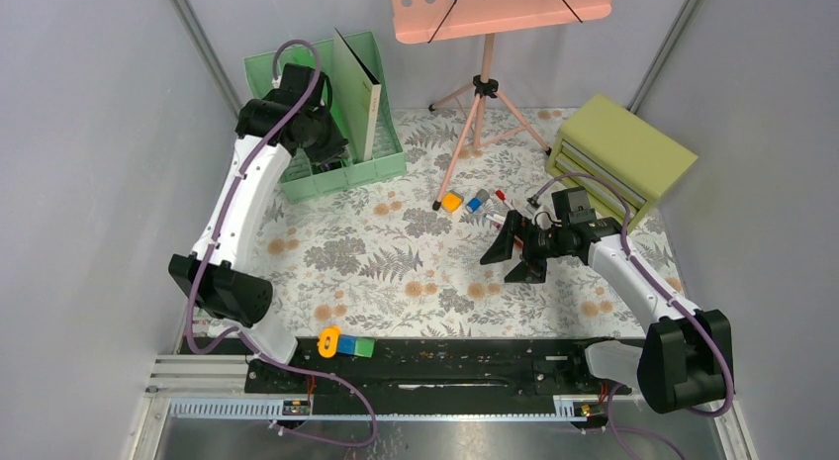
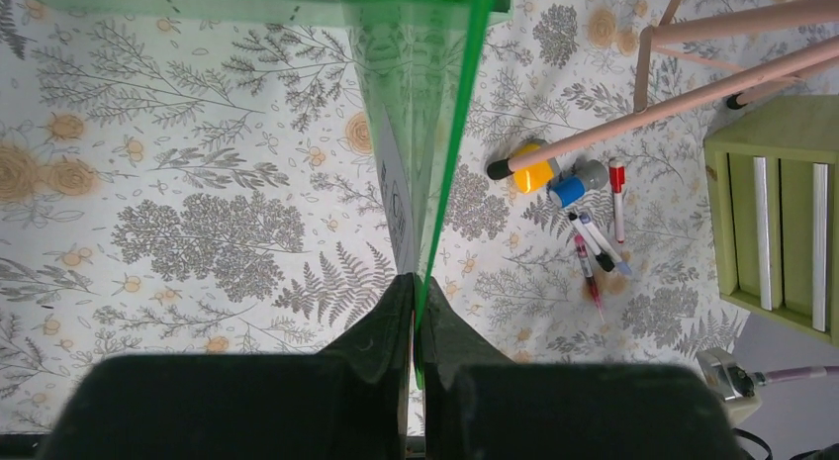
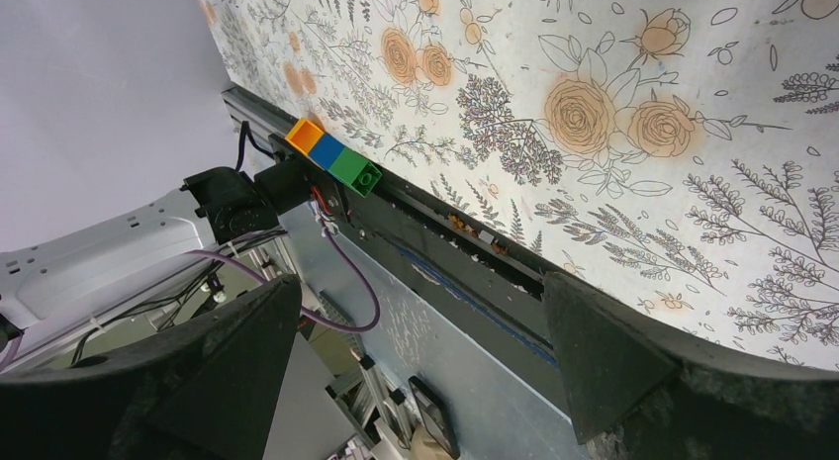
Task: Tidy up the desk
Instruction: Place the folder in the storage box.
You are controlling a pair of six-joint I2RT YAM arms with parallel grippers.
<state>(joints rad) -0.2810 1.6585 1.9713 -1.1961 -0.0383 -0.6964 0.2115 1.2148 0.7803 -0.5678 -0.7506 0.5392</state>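
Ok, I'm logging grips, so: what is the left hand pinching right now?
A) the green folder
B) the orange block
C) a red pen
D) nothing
A: in the left wrist view the left hand is shut on the edge of the thin green folder, which stands in the file rack.

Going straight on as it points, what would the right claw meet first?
The open right claw would likely meet the bare flowered tablecloth, short of the black rail at the near edge of the desk; depth is unclear.
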